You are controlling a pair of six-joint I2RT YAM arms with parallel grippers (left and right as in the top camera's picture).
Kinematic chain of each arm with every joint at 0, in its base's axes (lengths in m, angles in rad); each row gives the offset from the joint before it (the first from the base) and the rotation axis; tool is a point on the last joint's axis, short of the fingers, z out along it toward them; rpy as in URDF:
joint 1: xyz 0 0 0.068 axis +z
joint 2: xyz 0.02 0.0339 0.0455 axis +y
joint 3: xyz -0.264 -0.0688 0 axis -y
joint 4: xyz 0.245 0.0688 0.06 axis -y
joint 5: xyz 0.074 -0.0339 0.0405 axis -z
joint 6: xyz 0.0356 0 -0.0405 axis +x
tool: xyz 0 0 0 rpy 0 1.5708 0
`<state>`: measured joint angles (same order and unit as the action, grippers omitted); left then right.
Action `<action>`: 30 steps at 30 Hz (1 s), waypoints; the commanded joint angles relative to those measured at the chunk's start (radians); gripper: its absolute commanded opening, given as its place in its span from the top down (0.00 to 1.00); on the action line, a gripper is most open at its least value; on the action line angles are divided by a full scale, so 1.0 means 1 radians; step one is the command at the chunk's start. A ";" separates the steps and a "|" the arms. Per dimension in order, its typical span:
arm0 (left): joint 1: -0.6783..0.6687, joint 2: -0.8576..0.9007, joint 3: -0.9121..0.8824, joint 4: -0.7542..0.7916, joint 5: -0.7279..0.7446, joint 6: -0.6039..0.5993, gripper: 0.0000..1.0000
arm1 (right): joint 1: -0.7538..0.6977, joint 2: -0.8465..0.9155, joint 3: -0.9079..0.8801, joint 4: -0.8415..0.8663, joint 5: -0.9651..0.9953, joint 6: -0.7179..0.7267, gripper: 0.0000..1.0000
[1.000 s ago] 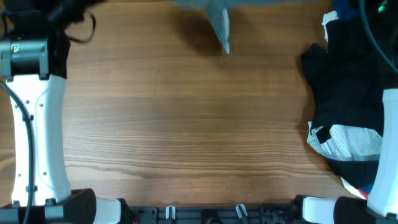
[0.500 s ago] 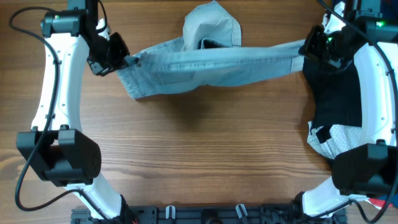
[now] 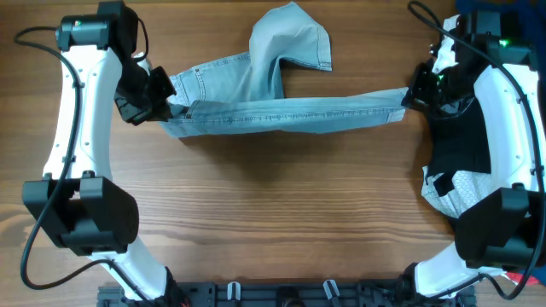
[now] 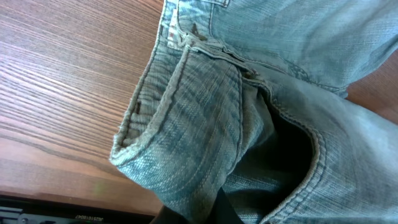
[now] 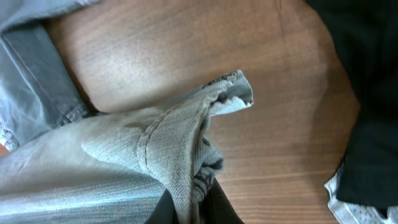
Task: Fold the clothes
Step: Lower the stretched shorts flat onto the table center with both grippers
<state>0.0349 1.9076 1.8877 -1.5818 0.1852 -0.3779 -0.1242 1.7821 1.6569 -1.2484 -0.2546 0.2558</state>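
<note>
The pale blue jeans (image 3: 281, 111) hang stretched across the far half of the table between my two arms. One leg flops back toward the far edge (image 3: 294, 38). My left gripper (image 3: 171, 104) is shut on the waistband end (image 4: 186, 130), its fingers mostly buried under denim. At the other side my right gripper (image 3: 409, 95) is shut on the leg cuff (image 5: 186, 149), which bunches between its dark fingers (image 5: 221, 205).
A black garment (image 3: 465, 128) lies heaped along the table's right side under my right arm, with a white patterned cloth (image 3: 478, 194) below it. Dark blue cloth (image 3: 478, 13) shows at the far right corner. Bare wood (image 3: 273, 213) fills the near half.
One second ago the arms held the jeans up high; they have since lowered them. In the last half second the stretched leg moved nearer and dropped lower.
</note>
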 commanded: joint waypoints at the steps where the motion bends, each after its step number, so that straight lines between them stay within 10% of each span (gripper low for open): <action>1: 0.056 -0.003 -0.007 -0.042 -0.151 0.035 0.96 | -0.056 -0.007 0.005 0.017 0.180 -0.021 0.96; 30: -0.026 -0.254 -0.659 0.197 -0.094 -0.052 0.96 | -0.054 -0.249 -0.536 0.121 0.148 -0.030 0.96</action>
<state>-0.0074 1.7252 1.3048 -1.3960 0.1810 -0.3908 -0.1478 1.5818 1.1812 -1.1248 -0.2008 0.2291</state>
